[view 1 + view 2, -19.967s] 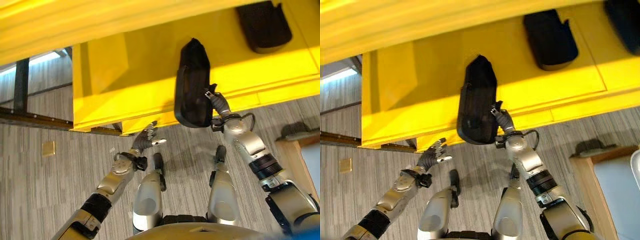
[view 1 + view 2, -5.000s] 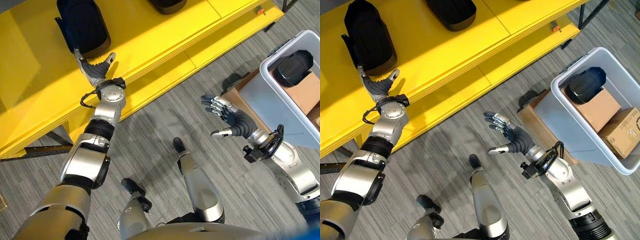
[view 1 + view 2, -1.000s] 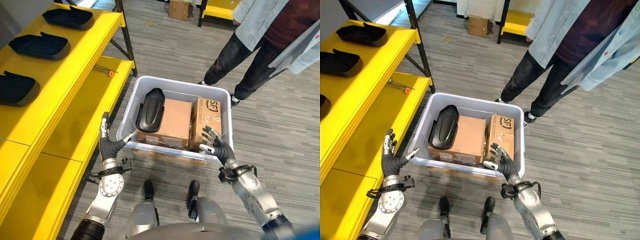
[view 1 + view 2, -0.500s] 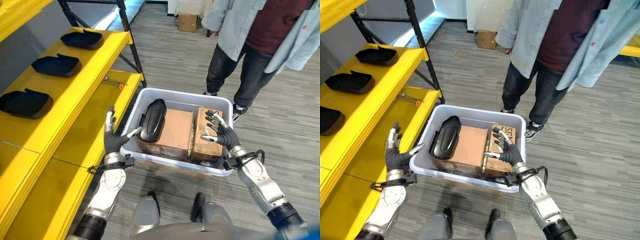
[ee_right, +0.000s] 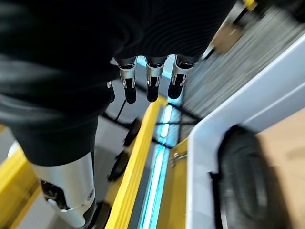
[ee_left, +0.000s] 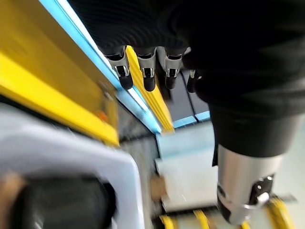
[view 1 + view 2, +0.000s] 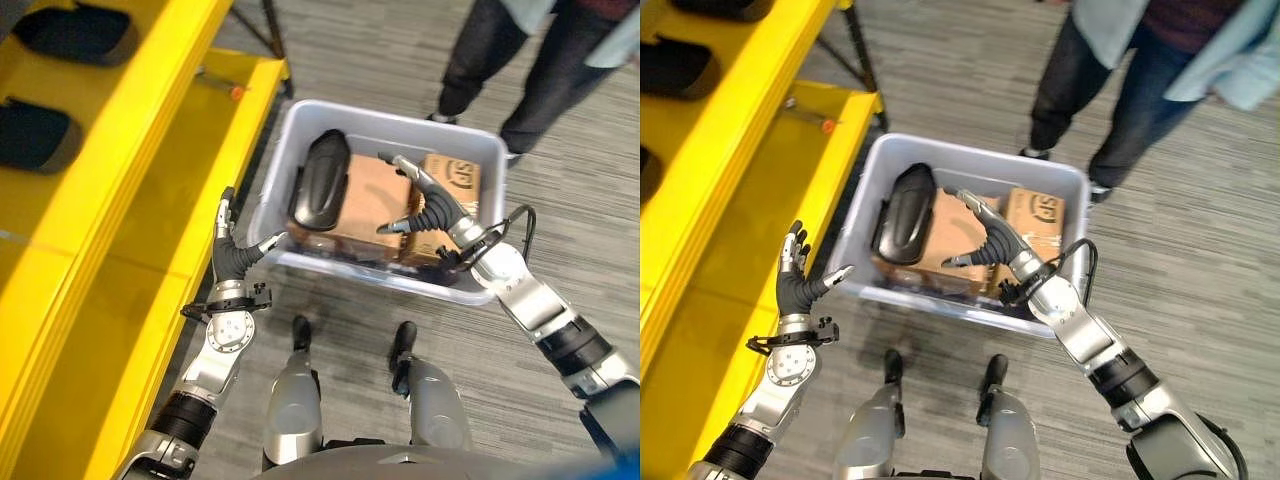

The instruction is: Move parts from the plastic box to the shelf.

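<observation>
On the far left stands the yellow shelf (image 7: 120, 170), with 3 dark parts (image 7: 35, 135) lying on its upper level and a small orange-tipped tool (image 7: 805, 118) on the lower one. The left hand (image 7: 232, 258) hangs in the air between the shelf and the plastic box (image 7: 290, 135), close to the box's near-left corner, its fingers straight and pointing up with the thumb spread toward the rim, holding nothing. The pale grey box sits on the striped floor (image 7: 1200, 300), and inside it, at the left end, a black part (image 7: 320, 185) lies partly on top of a brown cardboard box (image 7: 365, 210); a 2nd cardboard box (image 7: 455, 180) with print on it fills the right end. The right hand (image 7: 428, 210) reaches over the box's near rim and hovers above the 2 cardboard boxes, fingers stretched out toward the black part and thumb apart, gripping nothing. Beyond the box, a person's legs (image 7: 1110, 110) in dark trousers stand on the floor.
</observation>
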